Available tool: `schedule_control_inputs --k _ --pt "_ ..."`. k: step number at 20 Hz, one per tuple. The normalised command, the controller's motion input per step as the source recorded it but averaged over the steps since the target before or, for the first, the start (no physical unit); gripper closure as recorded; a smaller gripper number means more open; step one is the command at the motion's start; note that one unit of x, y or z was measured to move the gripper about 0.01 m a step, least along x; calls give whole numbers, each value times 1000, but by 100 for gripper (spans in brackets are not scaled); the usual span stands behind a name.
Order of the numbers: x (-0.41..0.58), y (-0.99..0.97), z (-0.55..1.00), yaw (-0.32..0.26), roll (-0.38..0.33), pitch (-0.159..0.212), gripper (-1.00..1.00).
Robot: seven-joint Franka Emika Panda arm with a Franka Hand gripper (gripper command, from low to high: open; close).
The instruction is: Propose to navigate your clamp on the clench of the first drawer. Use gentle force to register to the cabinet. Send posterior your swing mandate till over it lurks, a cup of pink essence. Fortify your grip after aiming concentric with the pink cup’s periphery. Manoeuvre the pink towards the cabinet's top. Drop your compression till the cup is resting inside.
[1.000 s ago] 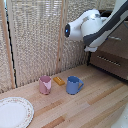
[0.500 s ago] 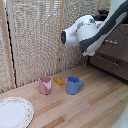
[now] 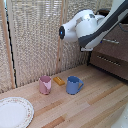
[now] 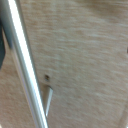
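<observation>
**Clamp hidden against the cabinet**

The cabinet is half covered by the white arm and cut off at the exterior view's right edge. The clamp itself is out of sight, so its opening cannot be told. The wrist view, blurred, shows brown wood and a silver bar close up. The pink cup stands well apart on the table, beside a blue mug.
</observation>
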Motion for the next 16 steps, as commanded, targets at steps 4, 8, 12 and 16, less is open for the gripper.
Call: schedule_control_inputs --k 4,8,12,16 --pt "155 491 509 -72 141 25 -100" --pt "172 531 393 -122 226 -6 -100" --pt "169 432 111 -132 319 -11 -100" --pt "204 381 0 -119 374 -8 -100"
